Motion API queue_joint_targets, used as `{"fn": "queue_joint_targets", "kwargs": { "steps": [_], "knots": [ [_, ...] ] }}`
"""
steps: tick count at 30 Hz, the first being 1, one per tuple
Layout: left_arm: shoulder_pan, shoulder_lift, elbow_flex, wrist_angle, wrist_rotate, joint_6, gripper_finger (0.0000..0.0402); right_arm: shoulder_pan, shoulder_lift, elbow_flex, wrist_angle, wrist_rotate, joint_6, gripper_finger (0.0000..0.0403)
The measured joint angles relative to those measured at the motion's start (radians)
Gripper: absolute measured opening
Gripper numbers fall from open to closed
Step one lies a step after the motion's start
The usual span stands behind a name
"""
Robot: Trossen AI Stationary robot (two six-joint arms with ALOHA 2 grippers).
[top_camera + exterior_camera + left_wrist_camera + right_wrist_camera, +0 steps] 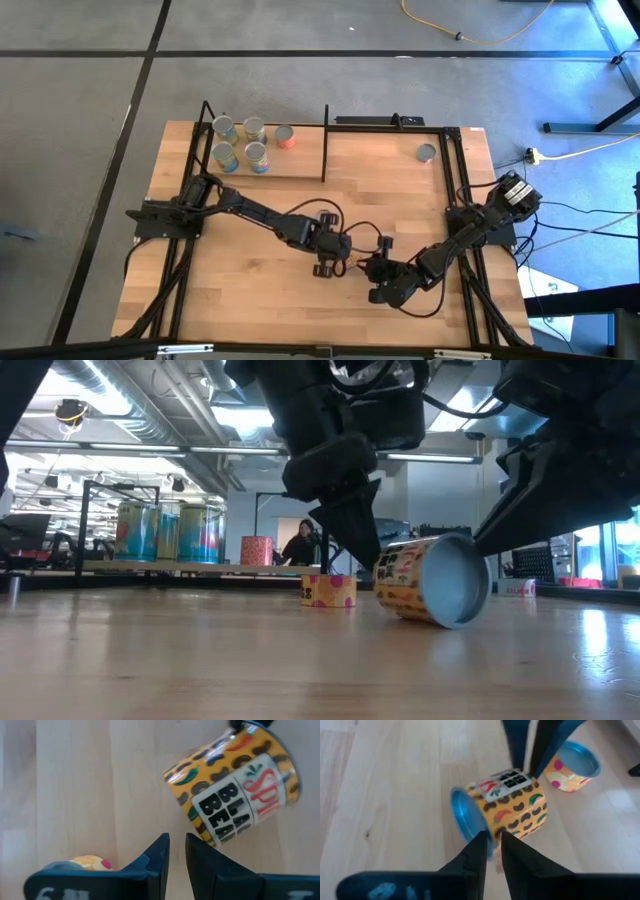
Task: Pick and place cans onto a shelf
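Observation:
A yellow can with black bean prints [232, 785] lies on its side on the tabletop, its silver-blue round end [462, 817] toward my right gripper; it also shows in the low view [430, 580]. My left gripper [177, 847] points down at the can's other end, fingers nearly together. My right gripper [492, 842] is low at the round end, fingers nearly together. A short yellow can with pink dots [328, 590] stands upright just beyond. Several cans [240, 143] stand on the shelf [300, 162]. My left gripper comes from above, pointing down. Its fingertips [532, 762] reach the label wall at the can's far end [522, 777], and the can lies outside them, not between them. My right gripper's fingertips [480, 842] slant down to the rim of the round end [470, 832]; I cannot tell whether they touch it.
One more can [427, 152] stands alone at the table's far right. The shelf's black rods [324, 140] rise at the far left. Bare tabletop lies near and to the left of the grippers. A person [300, 545] sits in the room beyond.

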Motion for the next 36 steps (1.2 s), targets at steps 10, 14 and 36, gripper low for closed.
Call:
{"fn": "queue_joint_targets", "kwargs": {
  "steps": [10, 14, 36],
  "knots": [
    [-0.01, 0.0, 0.0, 0.032, 0.005, -0.002, 0.0055, -0.008, 0.041, -0.001, 0.03, 0.003, 0.001, 0.006],
    [-0.01, 0.0, 0.0, 0.056, 0.013, -0.021, 0.0055, -0.016, 0.056, -0.001, 0.073, 0.004, -0.031, 0.006],
    [-0.024, -0.001, -0.001, 0.046, 0.012, -0.021, 0.0055, -0.047, 0.06, -0.001, 0.104, -0.015, -0.04, 0.0012]
  ]
}}
